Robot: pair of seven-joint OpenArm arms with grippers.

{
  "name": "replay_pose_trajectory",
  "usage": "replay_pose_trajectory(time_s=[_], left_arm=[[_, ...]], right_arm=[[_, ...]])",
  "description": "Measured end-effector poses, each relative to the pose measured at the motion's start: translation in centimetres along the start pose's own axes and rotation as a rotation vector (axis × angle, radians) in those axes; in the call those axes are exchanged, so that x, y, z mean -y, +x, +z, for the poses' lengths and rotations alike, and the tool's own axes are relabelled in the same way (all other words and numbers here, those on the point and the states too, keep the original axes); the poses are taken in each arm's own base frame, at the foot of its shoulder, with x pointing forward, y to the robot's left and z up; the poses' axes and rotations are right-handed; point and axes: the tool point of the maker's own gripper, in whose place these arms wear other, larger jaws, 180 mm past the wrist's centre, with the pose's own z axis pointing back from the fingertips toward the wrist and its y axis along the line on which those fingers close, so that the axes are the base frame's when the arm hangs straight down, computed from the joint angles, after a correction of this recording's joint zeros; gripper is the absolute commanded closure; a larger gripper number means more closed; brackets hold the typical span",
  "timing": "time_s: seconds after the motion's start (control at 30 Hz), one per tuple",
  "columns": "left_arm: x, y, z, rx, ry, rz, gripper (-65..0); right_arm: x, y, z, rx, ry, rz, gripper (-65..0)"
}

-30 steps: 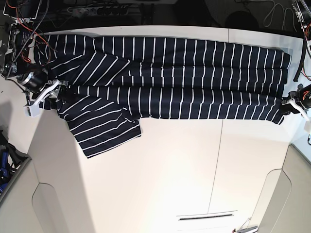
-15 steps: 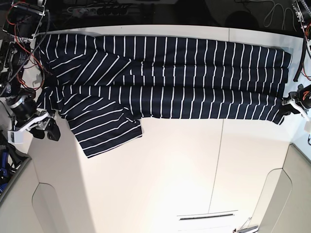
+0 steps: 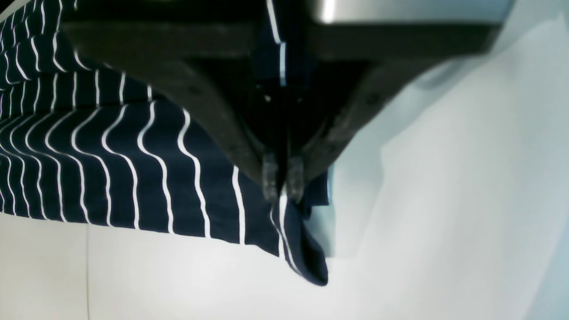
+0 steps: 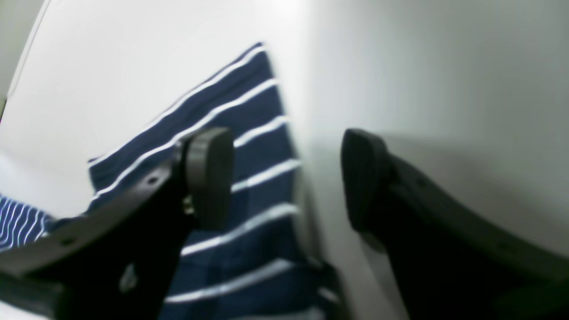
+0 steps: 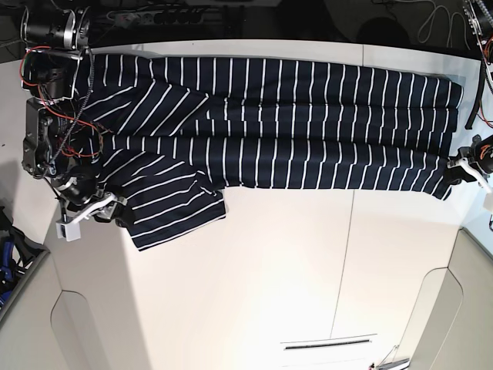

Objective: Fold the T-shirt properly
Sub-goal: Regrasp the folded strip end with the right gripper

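The navy white-striped T-shirt (image 5: 293,123) lies spread across the back of the white table (image 5: 293,262), folded lengthwise, with one sleeve (image 5: 173,208) sticking out toward the front left. My left gripper (image 5: 456,171) is shut on the shirt's right front corner; in the left wrist view the fingertips (image 3: 270,180) pinch the cloth (image 3: 133,155). My right gripper (image 5: 108,212) is open at the sleeve's left edge. In the right wrist view it (image 4: 286,178) straddles the sleeve's edge (image 4: 262,146), one pad over the cloth, one over bare table.
The table has rounded cut-outs at the front left (image 5: 77,331) and front right (image 5: 443,316), and a thin slot (image 5: 327,344) near the front. Cables and a power strip (image 5: 154,15) run along the back. Blue gear (image 5: 8,258) sits off the left edge.
My right gripper has left the shirt's left edge, swung down to the front and then right, and now sits open at the sleeve. The left arm and shirt have not moved.
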Motion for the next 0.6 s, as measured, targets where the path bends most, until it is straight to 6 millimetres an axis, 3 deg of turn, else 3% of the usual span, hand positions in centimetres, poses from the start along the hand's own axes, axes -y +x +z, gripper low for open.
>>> replay_pose_trajectory(time_s=[0.2,0.23,0.4,0.6], left_arm=[[0.0,0.0,0.0,0.001,0.0,0.0,0.0],[0.0,0.0,0.0,0.001,0.0,0.0,0.0],[0.0,0.0,0.0,0.001,0.0,0.0,0.0],[0.0,0.0,0.0,0.001,0.0,0.001,0.0]], right_arm=[[-3.9,-1.2,-1.9,-0.001,0.078,-0.027,-37.6],[-4.1,-1.3,-2.1,0.0,0.084,-0.031,-34.6],[-4.1,-1.9,-2.1,-0.031,0.077,-0.027,0.0],[-5.2,-1.3,-1.5,-0.077,0.095,0.021,0.0]])
